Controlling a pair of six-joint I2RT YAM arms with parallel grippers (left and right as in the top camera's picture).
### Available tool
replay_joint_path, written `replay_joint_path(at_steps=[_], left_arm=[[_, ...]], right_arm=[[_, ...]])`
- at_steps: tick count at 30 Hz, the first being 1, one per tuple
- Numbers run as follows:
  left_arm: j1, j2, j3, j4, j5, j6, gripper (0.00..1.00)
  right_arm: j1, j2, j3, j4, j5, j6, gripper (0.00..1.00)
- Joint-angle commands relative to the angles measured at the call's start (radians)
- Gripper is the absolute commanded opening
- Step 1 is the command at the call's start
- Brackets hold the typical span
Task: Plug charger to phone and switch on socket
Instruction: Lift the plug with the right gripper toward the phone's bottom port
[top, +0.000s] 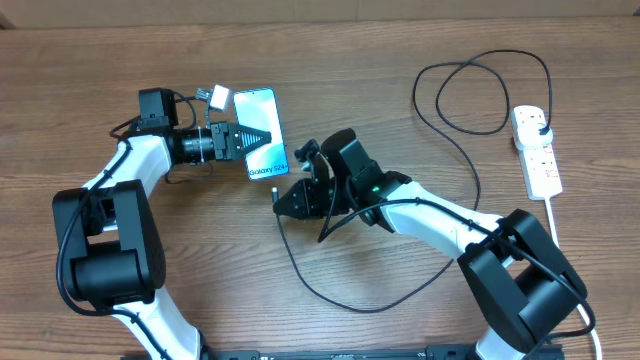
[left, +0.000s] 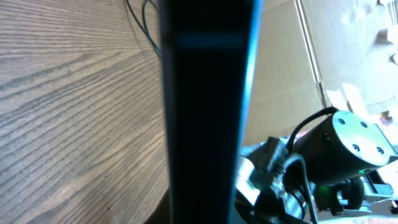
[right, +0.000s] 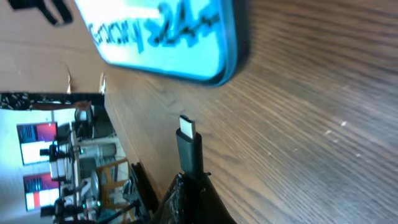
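Overhead: the left gripper is clamped on the phone, screen up, at the table's left-centre. The right gripper, just beside it, pinches the charger, whose cable loops away to the socket far right. Left wrist: the phone shows edge-on, dark. Right wrist: the right gripper is closed on the connector tip, which points at the phone's end, near but not touching.
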Motion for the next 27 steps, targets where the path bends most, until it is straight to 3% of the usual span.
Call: replay_joint_path(at_steps=[1, 5, 27], left_arm=[[0.007, 0.0, -0.002, 0.007, 0.055, -0.029, 0.04], [0.007, 0.0, -0.002, 0.007, 0.055, -0.041, 0.04], [0.007, 0.0, -0.002, 0.006, 0.056, -0.145, 0.04]], right_arm=[[-0.012, -0.013, -0.001, 0.031, 0.004, 0.023, 0.04], [-0.013, -0.013, -0.001, 0.098, -0.064, 0.015, 0.04], [-0.029, -0.013, -0.001, 0.12, -0.047, -0.004, 0.04]])
